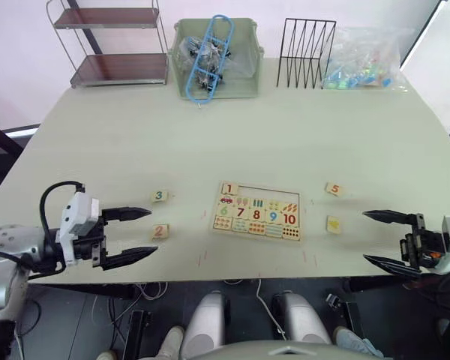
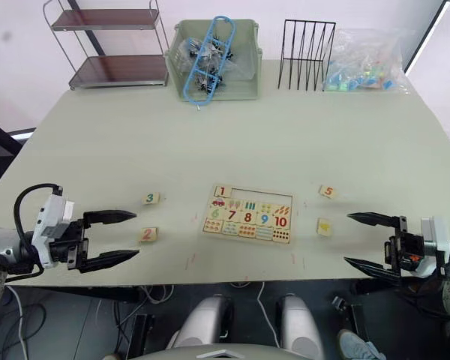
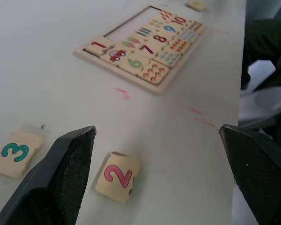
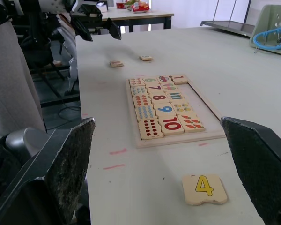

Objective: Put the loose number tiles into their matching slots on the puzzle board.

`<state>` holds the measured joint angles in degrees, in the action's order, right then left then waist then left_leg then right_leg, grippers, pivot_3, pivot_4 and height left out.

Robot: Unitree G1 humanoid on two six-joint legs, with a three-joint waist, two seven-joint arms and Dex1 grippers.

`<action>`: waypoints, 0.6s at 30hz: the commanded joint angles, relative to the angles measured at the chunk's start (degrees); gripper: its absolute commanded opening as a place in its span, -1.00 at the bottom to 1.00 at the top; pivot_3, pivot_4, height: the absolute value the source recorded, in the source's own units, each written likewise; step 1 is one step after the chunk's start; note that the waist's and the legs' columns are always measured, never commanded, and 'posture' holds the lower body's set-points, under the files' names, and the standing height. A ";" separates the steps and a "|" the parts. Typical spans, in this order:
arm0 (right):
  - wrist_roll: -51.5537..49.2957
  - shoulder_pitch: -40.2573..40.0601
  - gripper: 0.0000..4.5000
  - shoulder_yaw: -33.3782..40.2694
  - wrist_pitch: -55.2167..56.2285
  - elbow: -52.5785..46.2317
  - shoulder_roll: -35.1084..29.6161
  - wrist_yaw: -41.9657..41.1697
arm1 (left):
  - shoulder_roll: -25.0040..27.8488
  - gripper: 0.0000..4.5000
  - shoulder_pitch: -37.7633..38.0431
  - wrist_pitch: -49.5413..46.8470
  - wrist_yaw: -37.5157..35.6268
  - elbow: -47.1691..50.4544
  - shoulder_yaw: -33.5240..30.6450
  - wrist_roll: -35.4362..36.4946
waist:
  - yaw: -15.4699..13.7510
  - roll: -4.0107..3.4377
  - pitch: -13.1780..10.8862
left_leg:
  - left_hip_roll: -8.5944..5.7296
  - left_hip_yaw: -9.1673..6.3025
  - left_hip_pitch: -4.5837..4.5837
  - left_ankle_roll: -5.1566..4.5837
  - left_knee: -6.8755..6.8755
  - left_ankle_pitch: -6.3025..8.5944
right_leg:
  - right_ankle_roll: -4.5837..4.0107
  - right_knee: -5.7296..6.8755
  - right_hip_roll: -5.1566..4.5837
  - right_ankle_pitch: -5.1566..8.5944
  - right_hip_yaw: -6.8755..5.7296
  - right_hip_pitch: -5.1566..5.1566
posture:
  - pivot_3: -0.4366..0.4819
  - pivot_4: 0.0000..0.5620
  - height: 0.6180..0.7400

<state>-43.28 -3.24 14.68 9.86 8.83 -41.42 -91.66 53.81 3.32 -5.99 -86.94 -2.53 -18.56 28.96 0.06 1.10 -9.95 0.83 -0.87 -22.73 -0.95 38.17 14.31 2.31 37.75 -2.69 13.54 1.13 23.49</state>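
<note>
Already 1 sits in the puzzle board [image 1: 256,212]; our left gripper [image 1: 141,234] and right gripper [image 1: 376,238] gape empty; thin tile 2 [image 1: 160,232] may skid when pinched.

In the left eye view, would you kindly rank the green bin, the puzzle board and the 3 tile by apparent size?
1. green bin
2. puzzle board, close behind it, though nearer the camera, so true sizes stay unsure
3. 3 tile, clearly smallest

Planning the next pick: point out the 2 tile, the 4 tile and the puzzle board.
2 tile [image 3: 117,176], left wrist view, on its numeral.
4 tile [image 4: 204,188], right wrist view, tile face.
puzzle board [image 1: 257,212], left eye view, middle of its number rows.
</note>
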 commanded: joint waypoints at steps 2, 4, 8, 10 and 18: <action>0.03 1.15 1.00 2.07 -0.41 -1.28 0.54 0.10 | 2.34 0.98 -6.67 9.29 -5.34 -8.93 4.96 -2.77 | -0.10 0.01 0.00 | 0.00 0.00 -0.01 0.00 0.02 0.00 | 0.01 0.00 0.00 -0.01 -0.01 0.00 | -0.05 -0.47 1.00; 0.35 1.34 1.00 2.06 -0.19 -1.11 1.00 -0.02 | 3.25 0.98 -9.97 12.33 -5.56 -12.42 9.18 -2.59 | -0.05 0.01 0.00 | -0.01 0.02 -0.01 -0.01 0.01 0.01 | 0.02 0.00 0.00 -0.02 0.01 0.00 | -0.05 -0.47 1.00; 0.66 1.23 1.00 2.31 -0.41 -1.97 1.62 0.21 | 5.40 0.98 -15.71 19.71 -5.56 -18.75 17.58 -3.25 | 0.01 0.00 -0.02 | 0.01 0.05 -0.01 -0.06 0.01 0.04 | 0.25 0.02 0.00 -0.15 0.04 0.01 | -0.05 -0.47 1.00; 0.78 0.83 1.00 2.54 -0.31 -2.27 1.89 0.22 | 5.98 0.98 -18.57 22.11 -5.56 -21.99 21.44 -3.09 | 0.03 0.00 -0.02 | 0.00 0.06 -0.01 -0.07 0.01 0.04 | 0.25 0.04 0.00 -0.15 0.04 0.01 | -0.05 -0.47 1.00; 1.13 -0.47 1.00 3.21 -0.14 -3.89 2.65 1.00 | 8.06 0.98 -25.22 29.12 -5.56 -31.69 33.34 -0.04 | 0.42 0.00 -0.02 | 0.00 0.13 -0.02 -0.08 0.01 0.04 | 0.26 0.10 0.03 -0.16 0.11 0.09 | -0.05 -0.47 1.00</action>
<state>-41.69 -3.47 15.84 9.37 7.10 -38.90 -90.79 60.44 -20.61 21.49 -90.66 -32.94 13.27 26.56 0.48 1.10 -9.97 0.83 -0.75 -22.74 -1.03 38.18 14.36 2.58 37.86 -2.66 13.39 1.24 23.58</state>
